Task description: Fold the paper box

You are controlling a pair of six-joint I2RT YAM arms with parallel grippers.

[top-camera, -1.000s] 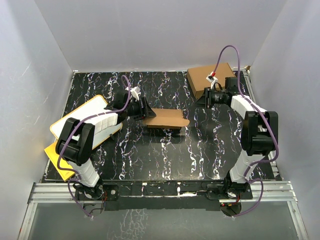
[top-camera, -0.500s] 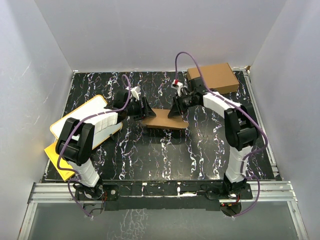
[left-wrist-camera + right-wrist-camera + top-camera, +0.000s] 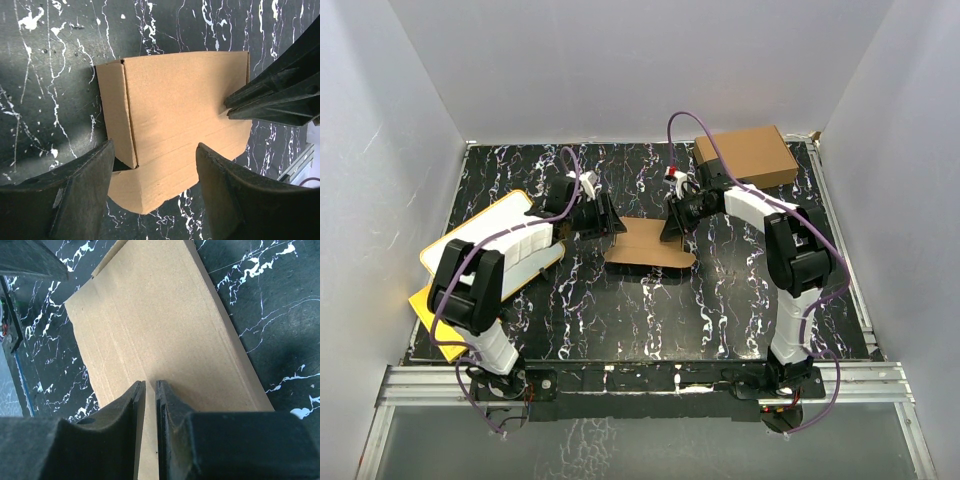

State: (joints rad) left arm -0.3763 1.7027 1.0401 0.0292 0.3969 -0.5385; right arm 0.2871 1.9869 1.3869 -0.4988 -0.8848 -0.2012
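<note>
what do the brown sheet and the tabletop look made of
The paper box: plain brown cardboard, matte, with fibrous grain and pressed crease lines. The table: black with white marble-like veins and a faint sheen; perhaps printed laminate or film rather than stone, but the look leaves that open.

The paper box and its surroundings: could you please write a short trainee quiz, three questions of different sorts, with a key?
1. True or false: the paper box lies on the white board.
2. Which gripper stands wide open over it? A) left gripper B) right gripper
3. Fill in: the larger brown box stands in the far ____ corner of the table.
Key: 1 false; 2 A; 3 right.
</note>
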